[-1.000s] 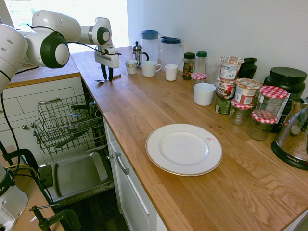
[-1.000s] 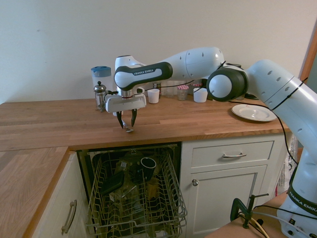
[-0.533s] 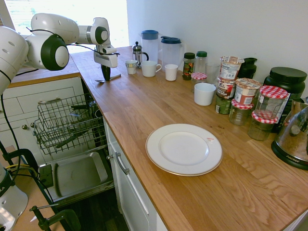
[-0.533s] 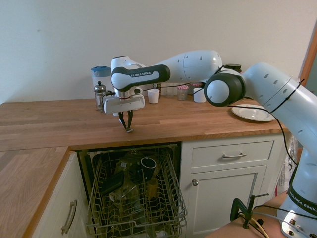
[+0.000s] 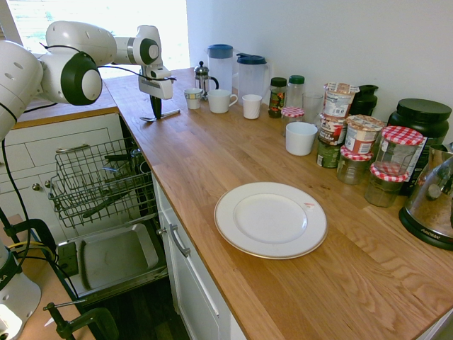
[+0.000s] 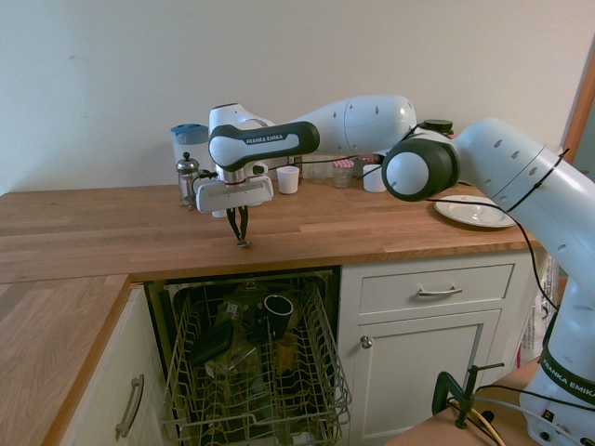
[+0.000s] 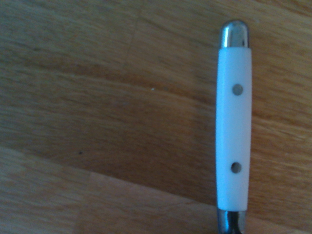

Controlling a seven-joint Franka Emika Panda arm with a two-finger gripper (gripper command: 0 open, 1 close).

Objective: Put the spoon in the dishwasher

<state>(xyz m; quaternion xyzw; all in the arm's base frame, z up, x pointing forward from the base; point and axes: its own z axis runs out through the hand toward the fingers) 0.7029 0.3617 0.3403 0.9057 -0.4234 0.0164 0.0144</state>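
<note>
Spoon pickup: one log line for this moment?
gripper: shut on spoon | spoon: on counter | dishwasher: open, rack out

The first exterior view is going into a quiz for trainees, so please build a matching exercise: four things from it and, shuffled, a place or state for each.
Things:
1. spoon
2. dinner plate
3. dishwasher rack
4. gripper

States:
A. empty, near the counter's front edge
B. pulled out below the counter
C. jaws shut, pointing down
D. lying on the wooden counter, pinched

Pairs: 1-D, 2-A, 3-B, 4-C
</note>
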